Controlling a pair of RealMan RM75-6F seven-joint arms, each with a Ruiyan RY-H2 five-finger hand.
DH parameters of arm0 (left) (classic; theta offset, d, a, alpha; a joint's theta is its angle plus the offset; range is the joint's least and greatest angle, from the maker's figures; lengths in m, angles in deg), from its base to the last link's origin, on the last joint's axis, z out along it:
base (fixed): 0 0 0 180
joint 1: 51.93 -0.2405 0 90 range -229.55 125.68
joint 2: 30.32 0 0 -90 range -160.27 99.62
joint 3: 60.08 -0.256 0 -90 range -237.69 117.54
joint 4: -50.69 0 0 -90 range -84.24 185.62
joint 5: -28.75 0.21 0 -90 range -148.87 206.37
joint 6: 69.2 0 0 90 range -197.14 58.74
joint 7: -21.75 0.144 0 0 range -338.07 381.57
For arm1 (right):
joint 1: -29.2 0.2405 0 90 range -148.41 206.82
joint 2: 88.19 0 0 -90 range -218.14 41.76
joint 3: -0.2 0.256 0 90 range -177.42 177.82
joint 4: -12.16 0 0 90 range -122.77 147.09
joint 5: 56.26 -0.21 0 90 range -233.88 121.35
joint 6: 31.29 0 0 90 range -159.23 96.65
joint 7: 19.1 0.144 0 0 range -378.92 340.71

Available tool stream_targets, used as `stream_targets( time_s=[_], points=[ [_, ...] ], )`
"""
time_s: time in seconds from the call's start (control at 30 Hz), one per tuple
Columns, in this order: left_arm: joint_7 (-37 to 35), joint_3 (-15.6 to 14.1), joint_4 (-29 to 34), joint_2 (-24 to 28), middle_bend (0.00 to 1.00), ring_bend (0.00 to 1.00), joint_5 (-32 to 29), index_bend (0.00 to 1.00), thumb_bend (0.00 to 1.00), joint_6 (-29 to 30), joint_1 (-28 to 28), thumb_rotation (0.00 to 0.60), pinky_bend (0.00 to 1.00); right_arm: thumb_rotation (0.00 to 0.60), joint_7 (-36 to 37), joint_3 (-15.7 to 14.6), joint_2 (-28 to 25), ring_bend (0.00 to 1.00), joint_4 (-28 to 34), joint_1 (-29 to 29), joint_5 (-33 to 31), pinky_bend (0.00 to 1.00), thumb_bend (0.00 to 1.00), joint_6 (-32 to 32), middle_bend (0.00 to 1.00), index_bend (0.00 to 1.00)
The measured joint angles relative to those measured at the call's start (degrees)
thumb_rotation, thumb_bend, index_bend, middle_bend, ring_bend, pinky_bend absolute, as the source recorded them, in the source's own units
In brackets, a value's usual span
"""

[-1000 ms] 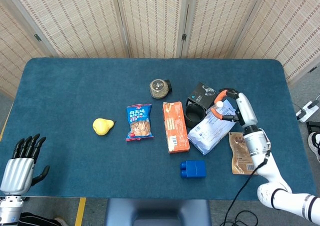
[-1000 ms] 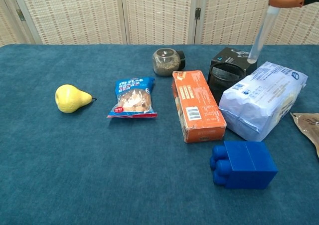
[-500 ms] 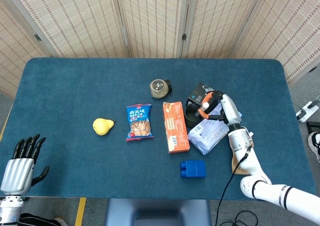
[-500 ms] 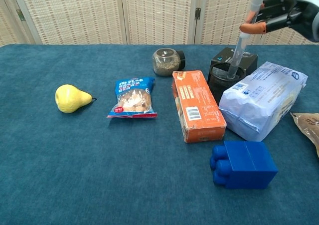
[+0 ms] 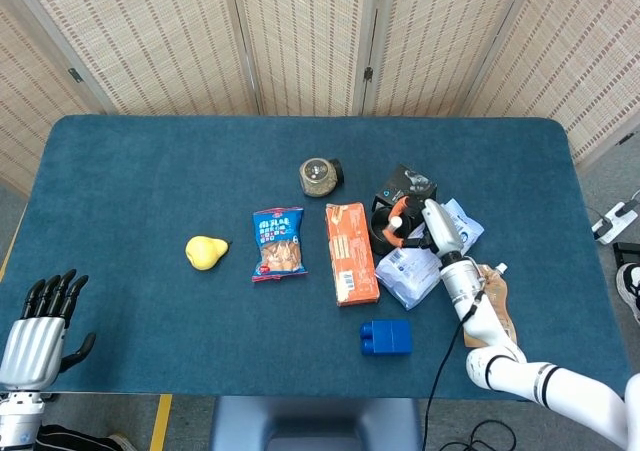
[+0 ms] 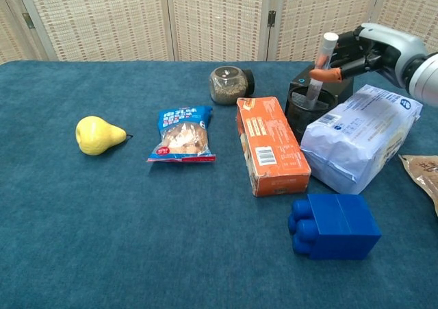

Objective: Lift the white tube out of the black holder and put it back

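The white tube (image 6: 320,69) stands nearly upright with its lower end inside the round black holder (image 6: 306,112), between the orange box and the white bag. My right hand (image 6: 369,51) pinches the tube near its top with orange-tipped fingers. In the head view the right hand (image 5: 424,225) sits over the black holder (image 5: 383,230), hiding most of the tube. My left hand (image 5: 38,326) is held above the near left corner of the table, fingers apart, holding nothing.
An orange box (image 6: 269,144) and a white bag (image 6: 359,136) flank the holder; a black box (image 6: 321,80) stands behind it. A blue block (image 6: 334,225), a jar (image 6: 229,84), a snack packet (image 6: 182,133), a pear (image 6: 95,135) and a brown pouch (image 6: 423,172) lie around.
My right hand has come down and to the left with the tube, from high above the bag to over the holder; the tube's lower end has sunk into the holder. The left hand stayed put.
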Motion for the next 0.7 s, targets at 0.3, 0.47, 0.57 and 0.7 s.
stream_targets(
  time_s=[0.3,0.47,0.57,0.7],
  points=[
    [-0.22,-0.06,-0.13,-0.04,0.08,0.03,0.07,0.12,0.35,0.03,-0.06,0.6,0.08,0.6,-0.6,-1.29,-2.56,0.0,0.01,-0.86,2.26,0.06,0.14,-0.48,0.1,0.05],
    [-0.28,0.02,-0.15,-0.24,0.08,0.03,0.17,0.12,0.35,-0.08,0.1,0.6,0.08,0.6,-2.45,-2.35,-6.9,0.0,3.17,-2.79,4.87,0.06,0.15,2.12,0.09,0.01],
    [-0.18,0.09,-0.16,-0.24,0.08,0.03,0.28,0.12,0.35,-0.21,0.27,0.6,0.08,0.6,-5.33,-3.38,-10.71,0.0,6.2,-4.35,6.46,0.06,0.21,4.01,0.09,0.01],
    [-0.09,0.19,-0.19,-0.32,0.08,0.03,0.22,0.12,0.35,-0.37,0.42,0.6,0.08,0.6,-11.97,-5.13,-15.58,0.0,9.73,-7.35,8.68,0.05,0.23,8.94,0.14,0.01]
  ],
)
